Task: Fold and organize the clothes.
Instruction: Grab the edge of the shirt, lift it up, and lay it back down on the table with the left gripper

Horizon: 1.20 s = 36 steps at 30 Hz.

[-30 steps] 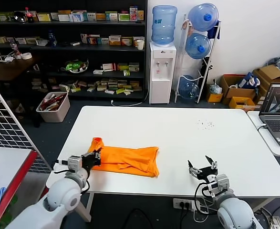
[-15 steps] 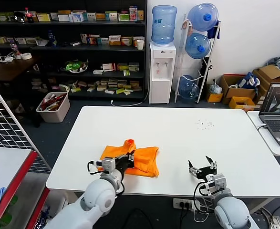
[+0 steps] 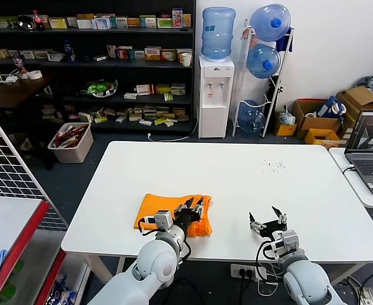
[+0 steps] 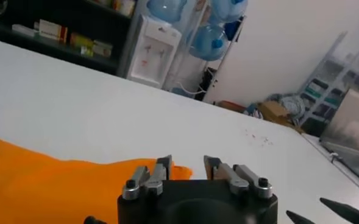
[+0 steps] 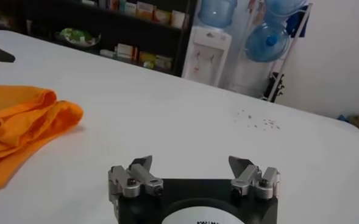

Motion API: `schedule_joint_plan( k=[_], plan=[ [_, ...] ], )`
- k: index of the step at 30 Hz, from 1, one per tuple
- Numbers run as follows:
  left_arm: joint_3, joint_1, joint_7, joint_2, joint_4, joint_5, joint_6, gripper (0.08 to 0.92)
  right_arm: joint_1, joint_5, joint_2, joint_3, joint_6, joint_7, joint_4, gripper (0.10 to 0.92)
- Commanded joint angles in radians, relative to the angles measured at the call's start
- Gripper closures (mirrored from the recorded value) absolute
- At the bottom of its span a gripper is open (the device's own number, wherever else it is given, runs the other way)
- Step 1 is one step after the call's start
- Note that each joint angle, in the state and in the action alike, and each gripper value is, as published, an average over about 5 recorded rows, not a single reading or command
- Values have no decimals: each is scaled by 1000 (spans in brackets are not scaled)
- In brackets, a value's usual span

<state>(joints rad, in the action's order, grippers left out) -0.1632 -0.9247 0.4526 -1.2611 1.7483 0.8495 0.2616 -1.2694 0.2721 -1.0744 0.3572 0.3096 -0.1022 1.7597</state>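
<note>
T-shirt [image 3: 171, 211], folded, long axis left-right.

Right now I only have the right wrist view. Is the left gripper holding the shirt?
Observer: No. The left gripper sits over the shirt, toward its right end, jaws apart with nothing between them.
Operator: How does the shirt lie overall?
Observer: As a compact, rumpled rectangle near the table's front edge.
Operator: Anything off to my right?
Observer: Past the right gripper, a laptop stands open on a separate table.
</note>
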Motion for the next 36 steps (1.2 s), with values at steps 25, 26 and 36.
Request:
schedule_joint_plan(
  k=[25,26,36],
  plan=[
    [322,-28,-507,398,-212,133,231,177,-33,12,45,30,-25,50,-11,203],
    [321,-24,-510,392,-220,134,231,177,-34,12,45,32,-26,50,-12,203],
    [289,4,-521,331,-270,114,228,177,-29,12,41,29,-21,48,-10,203]
  ],
)
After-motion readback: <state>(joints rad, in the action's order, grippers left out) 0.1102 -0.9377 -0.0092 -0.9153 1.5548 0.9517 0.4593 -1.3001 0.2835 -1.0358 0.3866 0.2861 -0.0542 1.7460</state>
